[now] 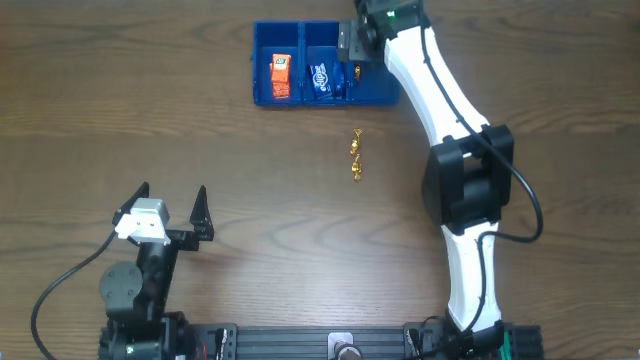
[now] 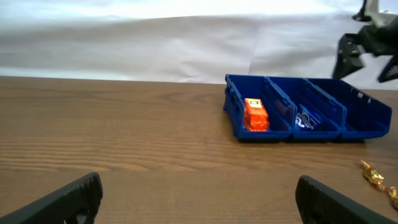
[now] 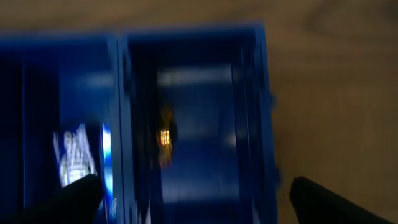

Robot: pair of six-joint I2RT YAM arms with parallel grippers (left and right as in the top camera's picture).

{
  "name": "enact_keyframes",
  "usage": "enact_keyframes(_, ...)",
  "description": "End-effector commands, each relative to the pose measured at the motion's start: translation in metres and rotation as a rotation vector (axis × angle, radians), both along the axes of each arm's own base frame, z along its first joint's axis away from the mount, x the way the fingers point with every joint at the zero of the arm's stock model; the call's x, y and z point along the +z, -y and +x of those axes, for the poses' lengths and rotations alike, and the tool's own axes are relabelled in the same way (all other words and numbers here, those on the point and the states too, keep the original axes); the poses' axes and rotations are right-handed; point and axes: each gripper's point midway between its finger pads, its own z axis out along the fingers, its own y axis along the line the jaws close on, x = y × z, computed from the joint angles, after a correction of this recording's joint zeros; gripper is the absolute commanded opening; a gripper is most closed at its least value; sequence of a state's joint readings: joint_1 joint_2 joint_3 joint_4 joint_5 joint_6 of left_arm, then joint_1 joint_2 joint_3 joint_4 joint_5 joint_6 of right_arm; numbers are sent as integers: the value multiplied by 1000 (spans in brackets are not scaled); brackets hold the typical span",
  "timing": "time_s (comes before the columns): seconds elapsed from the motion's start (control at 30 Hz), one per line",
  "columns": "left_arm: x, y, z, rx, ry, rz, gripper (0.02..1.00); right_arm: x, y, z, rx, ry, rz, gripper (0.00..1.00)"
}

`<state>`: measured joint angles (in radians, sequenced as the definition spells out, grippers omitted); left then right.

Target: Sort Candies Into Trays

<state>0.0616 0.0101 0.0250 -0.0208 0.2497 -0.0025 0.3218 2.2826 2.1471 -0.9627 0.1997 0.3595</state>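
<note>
The right gripper [image 3: 196, 196] hangs over the right compartment of the blue tray [image 1: 256, 62], at the top of the top view, with its fingers spread and nothing between them. A gold candy [image 3: 165, 137] lies in that compartment, though it is too blurred to show detail. An orange candy [image 1: 281, 72] lies in the left compartment and a blue one [image 1: 320, 77] in the middle. More gold candies [image 1: 357, 168] lie on the table just below the tray, close together. That closeness looks like the main risk, since a pinch could catch two or knock one aside. A finger could also clip the tray wall and shift it. The left gripper [image 1: 172, 200] sits spread and empty at lower left.
</note>
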Motion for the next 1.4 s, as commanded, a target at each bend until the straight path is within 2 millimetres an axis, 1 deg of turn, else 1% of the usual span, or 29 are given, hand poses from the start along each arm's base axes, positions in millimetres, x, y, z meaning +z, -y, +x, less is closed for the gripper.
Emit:
enact_keyframes(0.03,-16,5,-1,-25,-46,-5,998,71,-20,-60,15,-26,45,998)
enact_keyframes(0.07,-16,5,-1,-25,-46,-5,998,68,-21,-79,12,-85,30,998)
enact_keyframes(0.13,-16,4,-1,-24,-46,-5,998,58,-25,-107,19,-190,8,998)
enact_keyframes(0.2,-16,5,-1,-25,-46,-5,998,40,-35,-127,53,-282,-2,998)
enact_keyframes(0.27,-16,5,-1,-25,-46,-5,998,19,-44,-145,81,-354,-14,1000)
enact_keyframes(0.33,-16,5,-1,-25,-46,-5,998,-7,-50,-165,104,-437,-16,998)
enact_keyframes(0.4,-16,5,-1,-25,-46,-5,998,-32,-49,-181,109,-507,-17,998)
enact_keyframes(0.47,-16,5,-1,-25,-46,-5,998,-62,-45,-200,108,-578,-14,1000)
enact_keyframes(0.5,-16,5,-1,-25,-46,-5,998,-70,-45,-204,105,-590,-12,1000)
enact_keyframes(0.57,-16,5,-1,-25,-46,-5,998,-83,-41,-210,78,-608,-16,1000)
enact_keyframes(0.63,-16,5,-1,-25,-46,-5,998,-89,-39,-214,65,-616,-18,1000)
enact_keyframes(0.77,-16,5,-1,-25,-46,-5,998,-97,-38,-215,55,-614,-14,1000)
enact_keyframes(0.87,-16,5,-1,-25,-46,-5,998,-104,-40,-209,52,-595,24,1000)
enact_keyframes(1.0,-16,5,-1,-25,-46,-5,998,-106,-34,-200,28,-579,52,1000)
enact_keyframes(1.2,-16,5,-1,-25,-46,-5,998,-118,-24,-203,6,-588,54,1000)
enact_keyframes(1.27,-16,5,-1,-25,-46,-5,998,-120,-23,-204,5,-590,54,1000)
enact_keyframes(1.4,-16,5,-1,-25,-46,-5,996,-120,-26,-199,9,-571,61,998)
